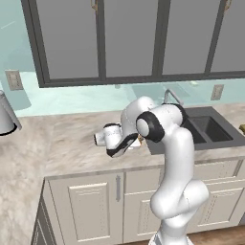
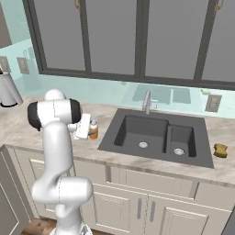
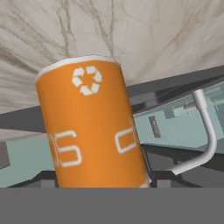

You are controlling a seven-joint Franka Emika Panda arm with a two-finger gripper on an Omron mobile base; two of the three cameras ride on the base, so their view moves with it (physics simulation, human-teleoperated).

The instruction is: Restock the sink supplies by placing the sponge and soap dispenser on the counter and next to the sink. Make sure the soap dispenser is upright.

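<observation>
Marbled counter runs under grey upper cabinets, pale green backsplash behind. Left to right in right base view: one grey cylindrical vessel at far left, arm, one soap dispenser, one sink with two basins and one chrome faucet, one sponge. Dispenser stands on counter just left of sink, long axis vertical, upright. Gripper sits right beside/against it; can't tell whether fingers are clamped or spread. Hand view shows orange dispenser body close up, white recycling mark, view rolled upside down. Sponge lies flat on counter right of sink, near its rim. Left base view: sponge at right edge, sink behind arm
</observation>
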